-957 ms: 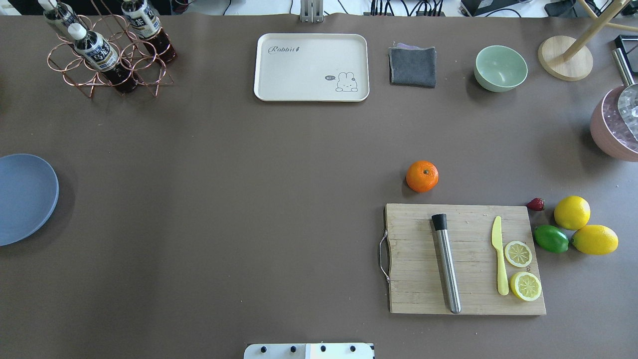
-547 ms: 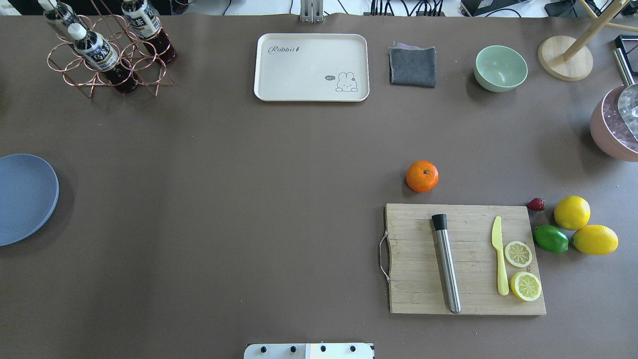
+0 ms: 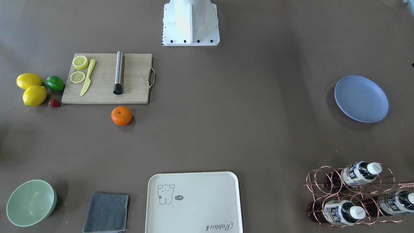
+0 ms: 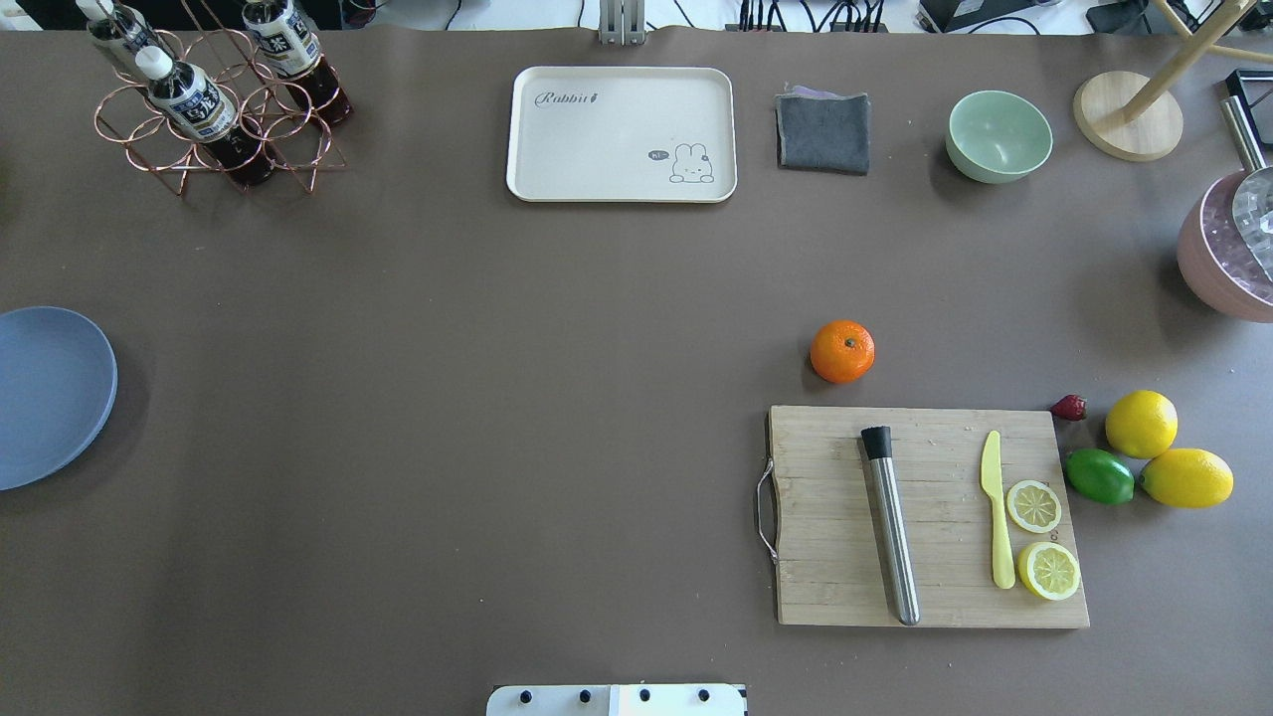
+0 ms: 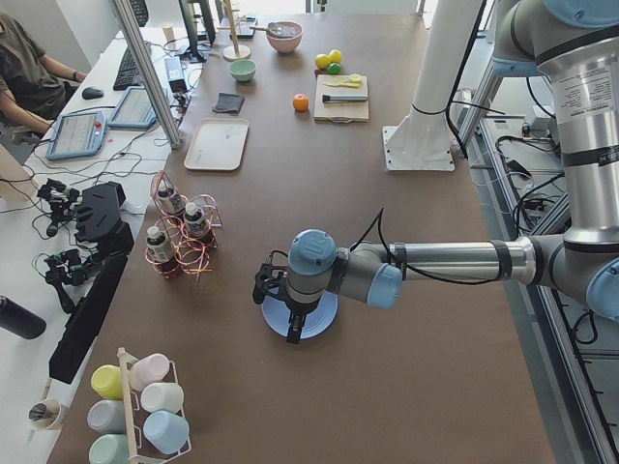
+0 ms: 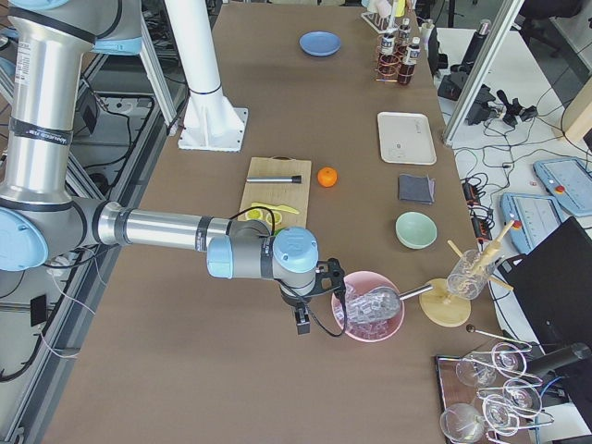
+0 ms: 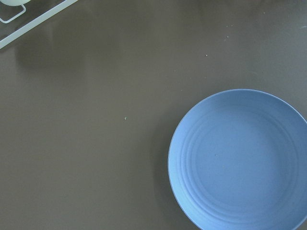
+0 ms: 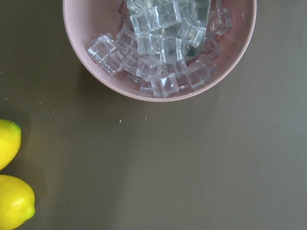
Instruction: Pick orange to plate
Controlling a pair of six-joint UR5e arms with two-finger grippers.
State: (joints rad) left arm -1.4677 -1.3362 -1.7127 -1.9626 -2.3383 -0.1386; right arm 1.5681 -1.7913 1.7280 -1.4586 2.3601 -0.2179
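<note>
Nothing on the table had moved in the last second. The orange [image 4: 842,351] sat right of centre in the overhead view, just above the cutting board [image 4: 930,517], and the blue plate [image 4: 45,398] lay at the far left edge. The left gripper [image 5: 292,332] hung over the plate and the right gripper [image 6: 302,324] beside the pink ice bowl [image 8: 76,33]. Both were wide open. The pick had not begun.

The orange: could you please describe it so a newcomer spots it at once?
Find the wooden cutting board. Past its edge facing the cream tray, on the table, sits the orange. It is bright orange, unlike the yellow lemons and green lime.
</note>
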